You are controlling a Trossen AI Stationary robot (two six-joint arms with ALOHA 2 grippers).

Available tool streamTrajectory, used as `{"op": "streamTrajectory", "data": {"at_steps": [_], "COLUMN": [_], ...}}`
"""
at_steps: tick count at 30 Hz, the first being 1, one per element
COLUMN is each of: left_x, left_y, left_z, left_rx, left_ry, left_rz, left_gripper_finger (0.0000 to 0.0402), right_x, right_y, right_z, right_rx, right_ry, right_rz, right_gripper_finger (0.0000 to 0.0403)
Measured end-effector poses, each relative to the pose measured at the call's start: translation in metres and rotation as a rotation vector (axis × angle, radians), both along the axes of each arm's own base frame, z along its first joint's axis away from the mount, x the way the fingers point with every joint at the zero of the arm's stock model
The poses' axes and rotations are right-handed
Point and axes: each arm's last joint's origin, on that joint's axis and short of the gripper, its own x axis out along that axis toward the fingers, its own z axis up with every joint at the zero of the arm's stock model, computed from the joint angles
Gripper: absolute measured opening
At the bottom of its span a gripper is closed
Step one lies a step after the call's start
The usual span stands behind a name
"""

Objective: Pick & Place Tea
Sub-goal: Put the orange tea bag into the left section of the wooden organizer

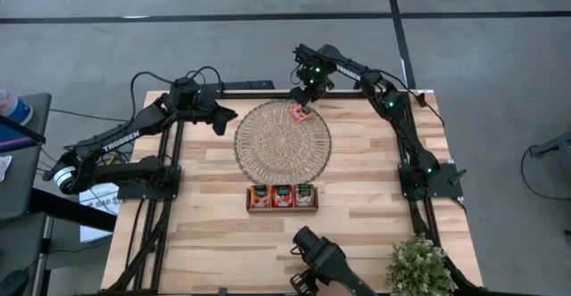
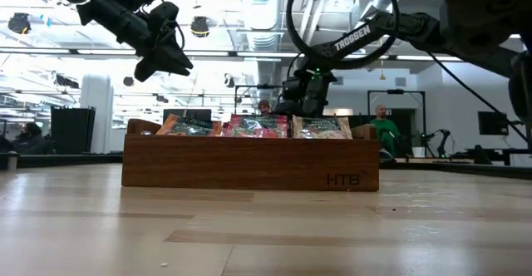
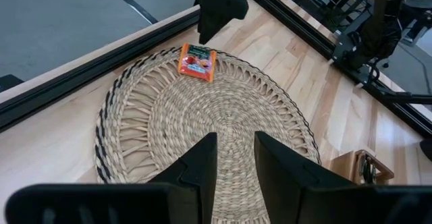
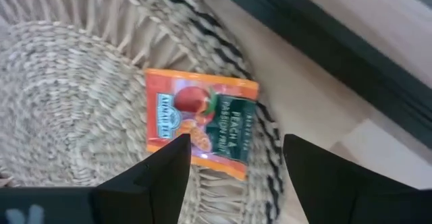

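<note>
One red-orange tea sachet (image 1: 299,112) (image 4: 201,119) (image 3: 196,61) lies flat on the far rim of the round woven mat (image 1: 282,140). My right gripper (image 1: 307,98) (image 4: 233,166) hovers open just above it, a finger on either side, touching nothing. In the left wrist view the right gripper (image 3: 217,8) hangs over the sachet. My left gripper (image 1: 225,118) (image 3: 236,160) is held above the mat's left side, its fingers a little apart. Several more sachets (image 1: 282,195) (image 2: 258,126) stand upright in the brown wooden tray (image 1: 282,209) (image 2: 249,164), nearer than the mat.
A black frame rail (image 3: 81,69) runs along the table's far edge right behind the mat. A small green plant (image 1: 417,265) stands at the near right corner, and a dark camera mount (image 1: 326,259) at the near edge. People (image 2: 384,130) are in the room beyond.
</note>
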Motion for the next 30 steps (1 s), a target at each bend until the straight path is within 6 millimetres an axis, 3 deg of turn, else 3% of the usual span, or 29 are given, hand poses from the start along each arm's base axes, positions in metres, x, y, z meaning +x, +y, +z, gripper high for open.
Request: {"op": "streamTrajectory", "data": {"at_steps": [4,13,20,30], "left_x": [0.0,0.001,0.001,0.001], "left_y": [0.0,-0.001,-0.002,-0.002], "left_z": [0.0,0.0,0.0,0.0], "left_rx": [-0.005,-0.013,-0.016,-0.017], "left_ry": [-0.005,-0.011,-0.014,-0.014], "left_rz": [-0.012,-0.025,-0.038,-0.038], "left_gripper_finger": [0.009,0.009,0.009,0.009], "right_x": [0.001,0.007,0.007,0.006], "right_y": [0.001,0.007,0.006,0.005], "right_z": [0.0,-0.028,-0.029,-0.03], "right_rx": [0.013,0.101,0.102,0.082], "right_ry": [-0.01,0.037,0.033,0.051], "right_rz": [0.003,0.011,0.008,0.003], "right_gripper_finger": [0.0226,0.0225,0.0222,0.0147]}}
